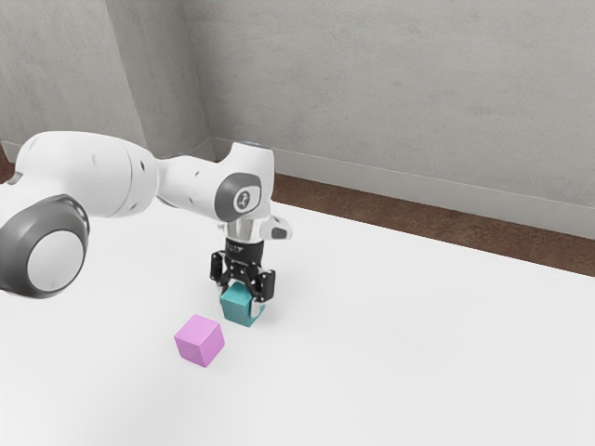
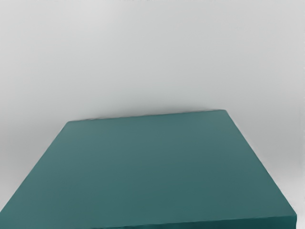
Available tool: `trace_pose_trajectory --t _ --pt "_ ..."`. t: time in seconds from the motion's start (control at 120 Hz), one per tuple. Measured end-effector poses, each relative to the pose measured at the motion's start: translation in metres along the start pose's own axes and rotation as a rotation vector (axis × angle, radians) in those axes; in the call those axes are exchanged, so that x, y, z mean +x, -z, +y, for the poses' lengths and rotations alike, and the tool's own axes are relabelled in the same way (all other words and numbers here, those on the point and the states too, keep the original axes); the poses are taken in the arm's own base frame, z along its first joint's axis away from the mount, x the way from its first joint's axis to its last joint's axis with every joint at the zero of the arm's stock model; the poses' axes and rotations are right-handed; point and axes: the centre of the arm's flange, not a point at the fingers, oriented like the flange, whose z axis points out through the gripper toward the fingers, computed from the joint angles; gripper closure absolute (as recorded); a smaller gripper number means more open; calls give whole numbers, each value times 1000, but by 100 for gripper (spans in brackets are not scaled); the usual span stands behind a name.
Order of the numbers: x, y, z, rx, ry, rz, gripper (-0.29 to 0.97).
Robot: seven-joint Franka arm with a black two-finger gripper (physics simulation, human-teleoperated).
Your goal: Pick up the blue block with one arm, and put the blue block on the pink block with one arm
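One blue block (image 1: 240,308): teal-blue cube, seemingly down flat on the table (image 1: 418,353), about midway between its near and far edges; top face broad and close under the hand in the wrist view.
Gripper (image 1: 244,291): points straight down over the cube, fingers spread with one at each side of its upper part; no clamp evident.
Pink block (image 1: 200,339): just beside the blue one but apart from it, nearer the table's near edge and toward the exterior view's left; upright, top face bare.
Arm (image 1: 139,181): enters from the exterior view's left, wrist bent down above the cube.
Surroundings: white tabletop all round the two cubes; brown floor strip (image 1: 418,218) and grey wall (image 1: 390,84) beyond the far edge.
Step in hand: the pick, judged to be at the point of settling around the cube before closing.
Progress: early by the look of it; nothing lifted, nothing stacked.
Next move calls for: a square closing on two opposite faces, low enough for a firm hold, then a straight lift high enough to clear the pink top, a short carry toward the near edge, and a centred, level set-down.
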Motion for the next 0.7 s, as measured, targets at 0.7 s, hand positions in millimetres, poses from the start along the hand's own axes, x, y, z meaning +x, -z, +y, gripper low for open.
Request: trace_pose_trajectory --t 0.7 --pt "-49 66 4 0 5 75 31"
